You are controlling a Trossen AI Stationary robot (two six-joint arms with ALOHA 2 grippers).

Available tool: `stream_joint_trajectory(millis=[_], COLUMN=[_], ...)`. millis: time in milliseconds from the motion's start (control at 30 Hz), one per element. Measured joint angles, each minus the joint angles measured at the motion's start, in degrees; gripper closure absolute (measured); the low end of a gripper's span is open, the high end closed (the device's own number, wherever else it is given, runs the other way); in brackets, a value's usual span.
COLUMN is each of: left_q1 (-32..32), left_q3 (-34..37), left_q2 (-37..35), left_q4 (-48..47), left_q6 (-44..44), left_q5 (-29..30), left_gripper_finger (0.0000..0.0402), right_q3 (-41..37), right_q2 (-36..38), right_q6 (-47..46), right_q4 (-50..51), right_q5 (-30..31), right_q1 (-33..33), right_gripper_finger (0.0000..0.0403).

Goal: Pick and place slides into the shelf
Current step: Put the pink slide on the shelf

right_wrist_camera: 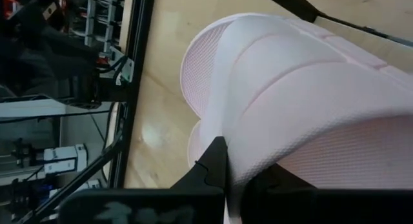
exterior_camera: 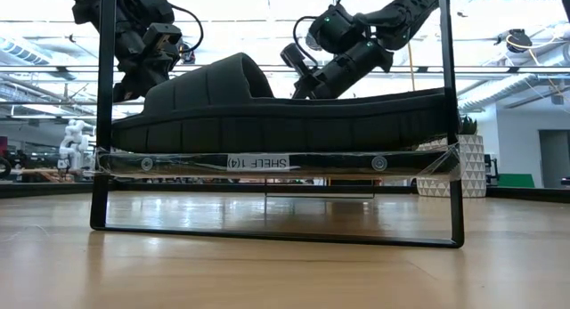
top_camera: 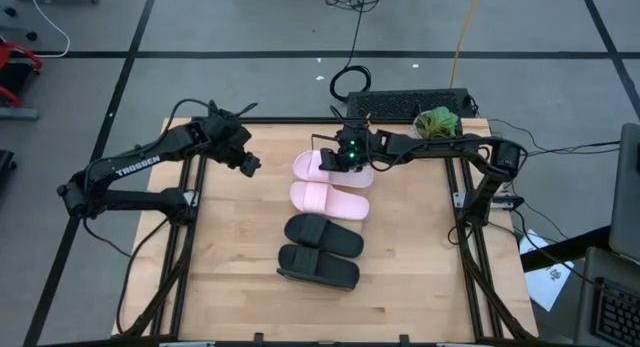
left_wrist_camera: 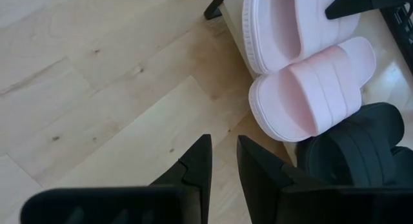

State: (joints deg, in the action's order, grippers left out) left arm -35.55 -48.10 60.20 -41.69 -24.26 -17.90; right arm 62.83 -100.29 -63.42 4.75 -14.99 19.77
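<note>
The nearest black slide point(exterior_camera: 276, 109) fills the low view, lying on the shelf point(exterior_camera: 178, 162), a thin board with a "SHELF" label held in a dark wire frame point(exterior_camera: 457, 122) that stands on the tabletop point(top_camera: 230, 257). From above, four slides lie in a row along that shelf, running from near to far: this black slide point(top_camera: 318, 267) at the near end, a second black slide point(top_camera: 323, 234) just beyond it and touching it, then a pink slide point(top_camera: 329, 199), then the far pink slide point(top_camera: 312, 167) at the far end.

The right gripper point(top_camera: 347, 159) is over the far pink slide, its arm reaching in from the right edge of the tabletop. Its wrist camera shows the wide pink strap point(right_wrist_camera: 303, 88) pressed right against the dark fingers point(right_wrist_camera: 213, 162), which are clenched on the strap.

The left gripper point(top_camera: 249, 165) hangs over bare tabletop to the left of the far pink slide, apart from it. Its two fingers point(left_wrist_camera: 197, 169) stand with only a narrow gap between them and nothing in it, so they look slightly open and empty. Past them lie both pink slides point(left_wrist_camera: 316, 88) and part of a black one point(left_wrist_camera: 361, 146).
</note>
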Motion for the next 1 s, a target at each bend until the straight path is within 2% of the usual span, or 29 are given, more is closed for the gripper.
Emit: stream_joint_trajectory(millis=[467,1000], left_q1=[0.02,0.01], left_q3=[0.00,-0.01], left_q2=[0.00,0.00], left_q4=[0.02,2.56], left_q6=[0.93,1.15], left_q5=[0.03,0.03], left_gripper_finger=[0.0332,0.0332], right_q3=[-0.09,-0.09], right_q2=[-0.07,-0.04], right_q6=[-0.44,-1.79], right_q4=[3.01,3.06], right_q5=[3.24,-0.10], right_q1=[-0.08,-0.72], right_gripper_finger=[0.0399,0.0399])
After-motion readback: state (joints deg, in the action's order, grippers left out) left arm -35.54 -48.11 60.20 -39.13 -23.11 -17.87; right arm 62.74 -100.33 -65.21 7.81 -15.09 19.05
